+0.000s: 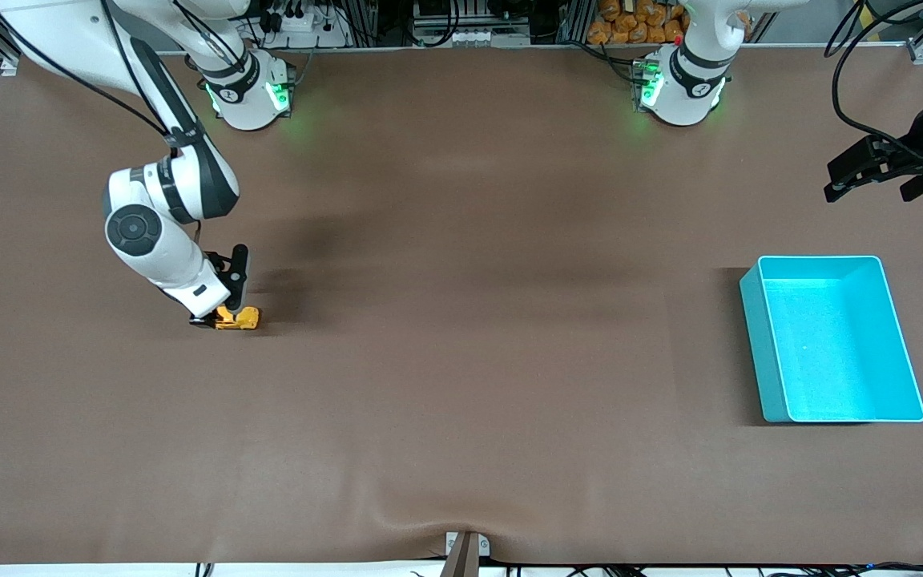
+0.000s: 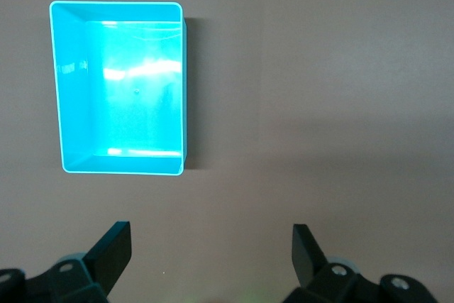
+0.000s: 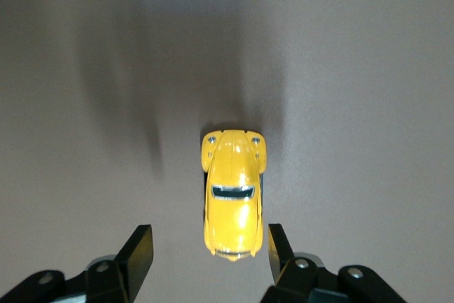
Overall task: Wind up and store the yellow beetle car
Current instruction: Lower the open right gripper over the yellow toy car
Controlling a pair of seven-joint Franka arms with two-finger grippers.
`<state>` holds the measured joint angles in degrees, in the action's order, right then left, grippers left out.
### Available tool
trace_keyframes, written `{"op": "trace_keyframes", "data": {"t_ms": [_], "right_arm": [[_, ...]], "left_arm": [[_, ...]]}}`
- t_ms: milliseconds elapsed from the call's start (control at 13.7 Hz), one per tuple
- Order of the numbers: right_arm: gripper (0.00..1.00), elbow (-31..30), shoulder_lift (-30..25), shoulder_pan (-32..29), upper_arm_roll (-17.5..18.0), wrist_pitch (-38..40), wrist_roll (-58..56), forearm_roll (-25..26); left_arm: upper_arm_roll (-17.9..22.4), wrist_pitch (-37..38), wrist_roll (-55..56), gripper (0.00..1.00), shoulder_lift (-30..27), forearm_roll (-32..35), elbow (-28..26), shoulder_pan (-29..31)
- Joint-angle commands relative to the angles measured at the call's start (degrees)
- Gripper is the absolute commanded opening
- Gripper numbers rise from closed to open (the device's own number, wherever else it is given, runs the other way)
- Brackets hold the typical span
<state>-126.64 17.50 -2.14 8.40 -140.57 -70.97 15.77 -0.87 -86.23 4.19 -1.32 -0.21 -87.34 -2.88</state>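
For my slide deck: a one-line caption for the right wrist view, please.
Right end effector, fingers open, straddles the rear of the small yellow beetle-shaped toy car on the brown table.

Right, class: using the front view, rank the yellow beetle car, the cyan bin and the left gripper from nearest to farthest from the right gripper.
1. The yellow beetle car: on the table, between the open fingers of the right gripper.
2. The cyan bin: toward the left arm's end of the table.
3. The left gripper: open, waiting above the table at that same end, a little farther out.
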Motion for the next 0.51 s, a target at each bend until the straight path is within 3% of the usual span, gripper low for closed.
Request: {"op": "trace_keyframes", "data": {"t_ms": [0,438], "right_arm": [[0.72,0.16,1.04,-1.03,0.83,-1.11,2.50,1.80],[0.73,0.51,3.51,-0.50,0.83,-3.65,9.79,6.64]], "left_arm": [[-0.01,0.89,-0.67,1.00,0.26,-0.93,0.94,0.25],[-0.01,0.89,-0.58,1.00,0.26,-0.93,0.94,0.16]]}}
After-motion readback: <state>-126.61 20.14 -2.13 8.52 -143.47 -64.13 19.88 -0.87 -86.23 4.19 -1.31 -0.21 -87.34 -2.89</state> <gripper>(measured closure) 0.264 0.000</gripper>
